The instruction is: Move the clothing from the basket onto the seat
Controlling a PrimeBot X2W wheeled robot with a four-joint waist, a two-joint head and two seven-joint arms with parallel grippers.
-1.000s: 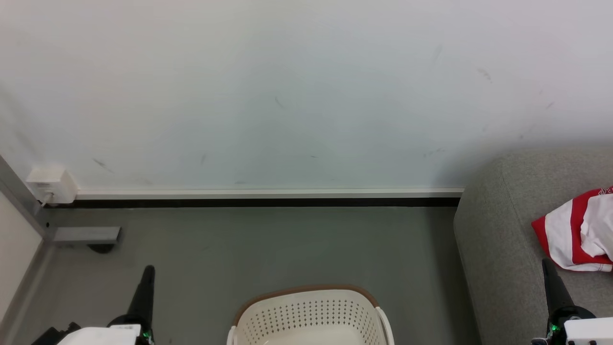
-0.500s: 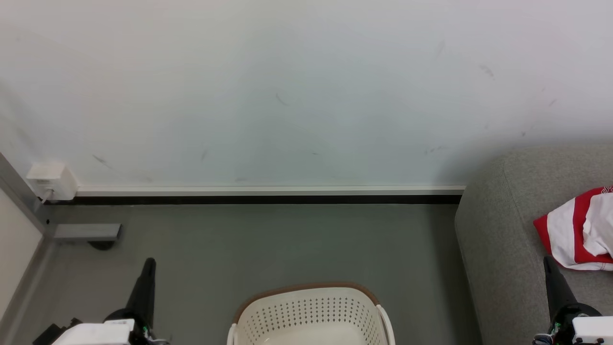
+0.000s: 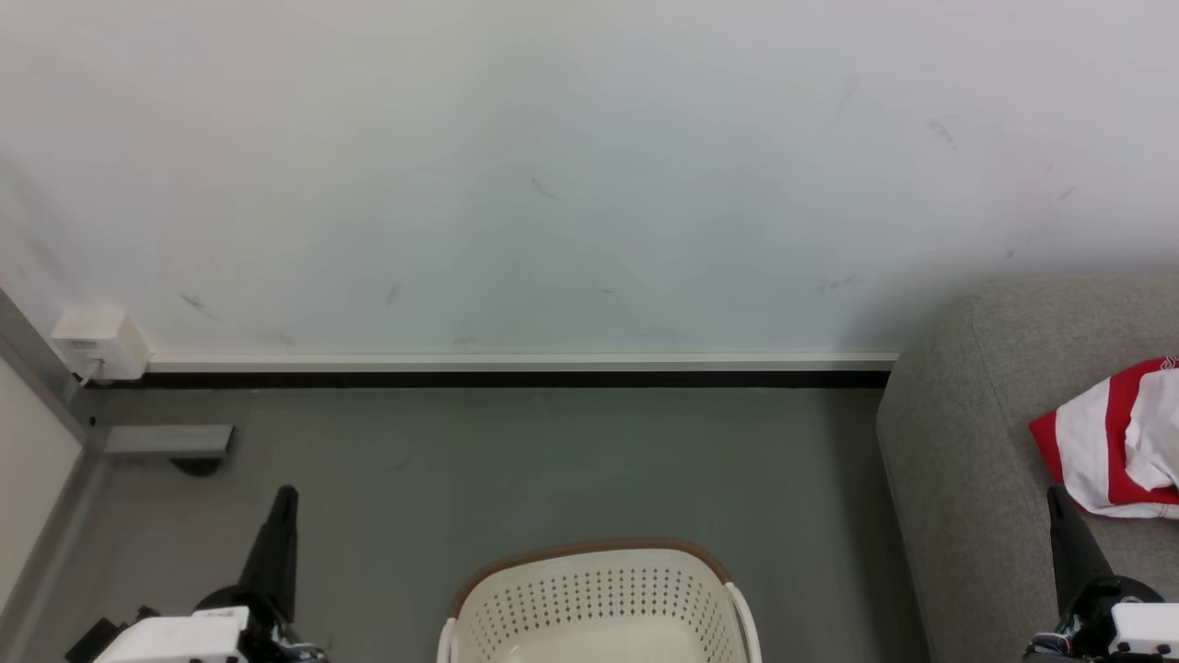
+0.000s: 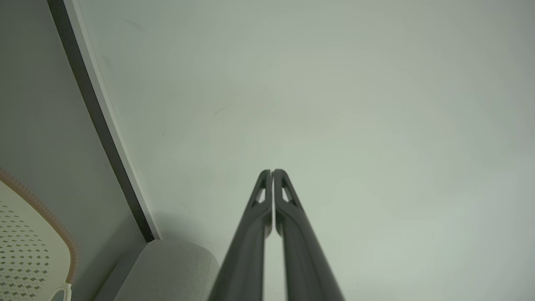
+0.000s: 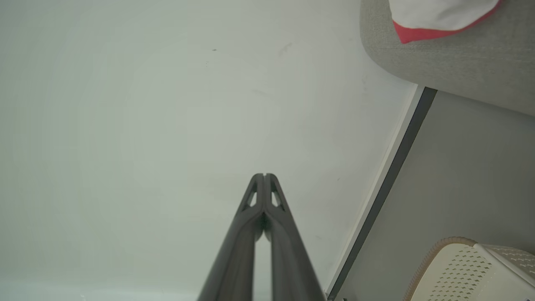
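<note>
The cream basket (image 3: pixel 599 599) with a brown rim stands on the floor at the bottom centre; its visible far part holds nothing. It also shows as the basket (image 4: pixel 25 255) and the basket (image 5: pixel 464 271) in the wrist views. Red and white clothing (image 3: pixel 1119 447) lies on the grey seat (image 3: pixel 967 460) at the right, and the clothing (image 5: pixel 439 16) appears on the seat (image 5: pixel 459 62) in the right wrist view. My left gripper (image 3: pixel 285 497) is shut and empty, left of the basket. My right gripper (image 3: pixel 1056 497) is shut and empty, over the seat just below the clothing.
A white wall (image 3: pixel 553 184) with a dark skirting strip (image 3: pixel 516 378) stands behind the grey floor (image 3: pixel 553 460). A white socket box (image 3: pixel 97 343) and a metal bracket (image 3: pixel 166 440) sit at the left corner.
The camera has tilted slightly, so the whole picture has slid up a little. Both grippers stay shut and at about the same height.
</note>
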